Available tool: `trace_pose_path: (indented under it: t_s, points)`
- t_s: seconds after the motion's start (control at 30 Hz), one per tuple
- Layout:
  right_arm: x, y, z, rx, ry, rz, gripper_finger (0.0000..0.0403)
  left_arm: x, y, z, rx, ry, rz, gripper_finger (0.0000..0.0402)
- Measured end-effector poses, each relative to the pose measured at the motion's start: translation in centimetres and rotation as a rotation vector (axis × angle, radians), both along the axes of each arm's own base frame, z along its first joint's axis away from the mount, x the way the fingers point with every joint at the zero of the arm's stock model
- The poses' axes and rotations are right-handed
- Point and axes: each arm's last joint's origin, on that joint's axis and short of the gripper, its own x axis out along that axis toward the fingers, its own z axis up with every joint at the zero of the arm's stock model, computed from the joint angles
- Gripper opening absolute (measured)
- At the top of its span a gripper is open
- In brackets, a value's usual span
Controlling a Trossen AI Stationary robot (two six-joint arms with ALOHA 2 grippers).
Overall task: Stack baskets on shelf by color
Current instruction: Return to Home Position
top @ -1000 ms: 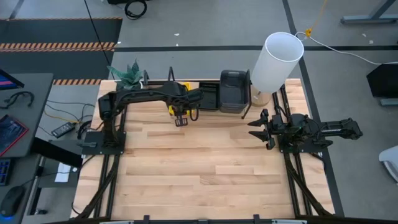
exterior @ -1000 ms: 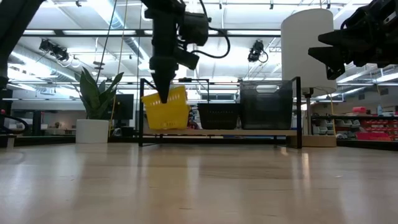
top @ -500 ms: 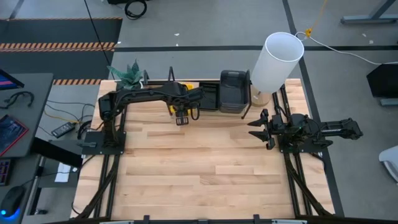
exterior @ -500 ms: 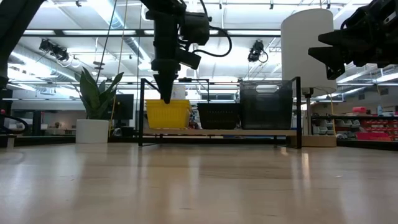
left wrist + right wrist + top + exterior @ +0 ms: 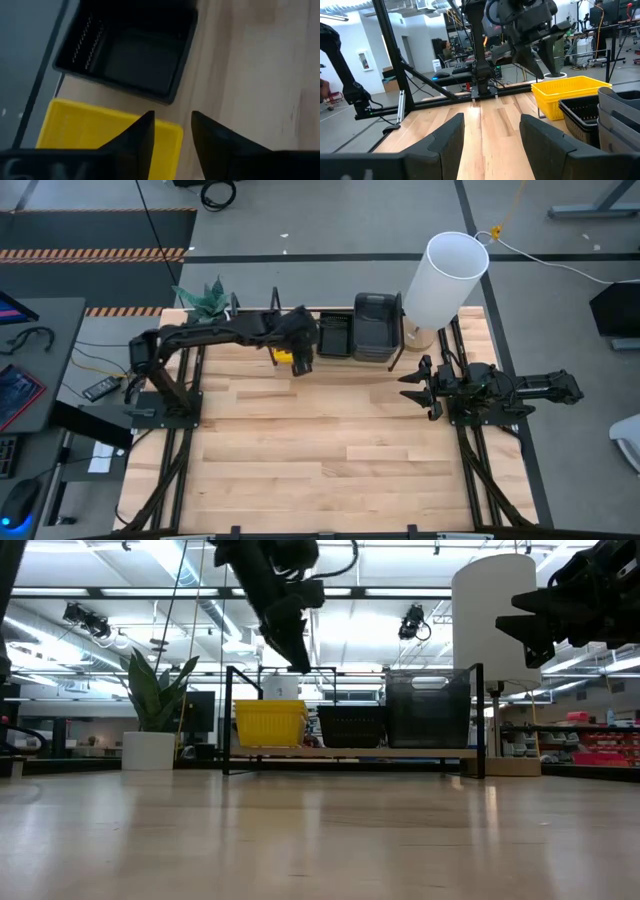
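Note:
The shelf (image 5: 481,720) stands at the table's far edge. On its base rest a yellow basket stack (image 5: 268,725) at the left, a black perforated basket (image 5: 350,727) in the middle and a dark grey basket (image 5: 428,710) at the right. My left gripper (image 5: 172,131) hangs open above the yellow basket's (image 5: 100,132) right end, beside the black basket (image 5: 130,55), touching neither. In the low view the left gripper (image 5: 297,655) slants above the shelf's top rail. My right gripper (image 5: 420,385) waits open at the table's right.
A tall white cylinder (image 5: 445,275) stands at the far right, just beside the grey basket (image 5: 375,325). A potted plant (image 5: 205,298) sits at the far left corner. The bare wood tabletop (image 5: 330,450) stretches from the shelf to the near edge.
My left gripper has let go of the yellow basket, which has dropped from a tilted hang to sit level on the shelf. The gripper has then risen above the shelf's top rail, tipped, and shifted a little toward the black basket.

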Motion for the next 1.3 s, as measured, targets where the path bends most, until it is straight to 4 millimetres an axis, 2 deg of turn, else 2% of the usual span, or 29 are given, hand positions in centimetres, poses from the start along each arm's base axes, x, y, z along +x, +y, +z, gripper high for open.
trace_pose_path:
  t_s: [0.17, 0.4, 0.7, 1.0, 1.3]
  points:
    - [0.0, 0.0, 0.0, 0.0, 0.0, 0.001, 0.0197, -1.6, -0.6, 0.0, 0.004, -0.155, -0.027, 0.0119]
    - [0.0, 0.0, 0.0, 0.0, 0.0, 0.001, 0.0197, -4.5, -1.6, -0.9, 0.084, -0.362, -0.104, 0.0117]
    - [0.0, 0.0, 0.0, 0.0, 0.001, 0.0, 0.0197, -10.1, -3.9, -3.1, 0.087, -0.647, -0.165, 0.0116]
    - [0.1, 0.0, -0.1, 0.0, 0.009, 0.0, 0.0197, -15.3, -6.1, -4.4, 0.067, -0.762, -0.152, 0.0116]
    - [0.2, 0.0, -0.1, 0.0, 0.017, 0.0, 0.0197, -18.8, -7.8, -6.9, 0.001, -0.82, -0.153, 0.0116]
